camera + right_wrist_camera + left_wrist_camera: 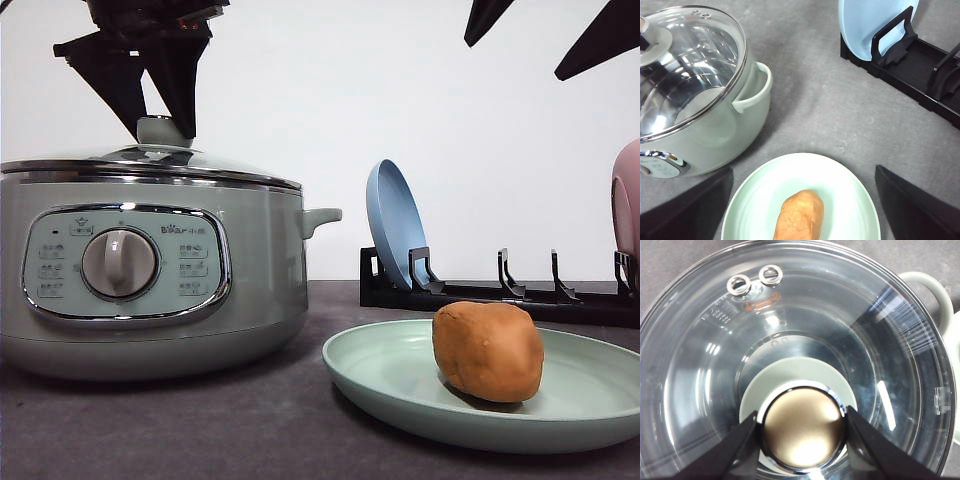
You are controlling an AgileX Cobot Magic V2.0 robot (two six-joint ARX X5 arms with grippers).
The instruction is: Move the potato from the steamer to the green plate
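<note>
One potato [488, 351] lay on the green plate [380, 375], right of the steamer [250, 270], so the transfer looked done. The left gripper [804, 422] clasped the lid knob [804, 427], likely reseating the lid; the right gripper [802, 200] hovered spread wide above the plate.

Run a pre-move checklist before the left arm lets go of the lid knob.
1. Potato on green plate: ok.
2. Glass lid seated on steamer: looks ok.
3. Left gripper jaws either side of the lid knob: ok; contact cannot tell.
4. Right gripper open above the plate, holding nothing: ok.
5. Blue plate upright in rack: ok.
</note>
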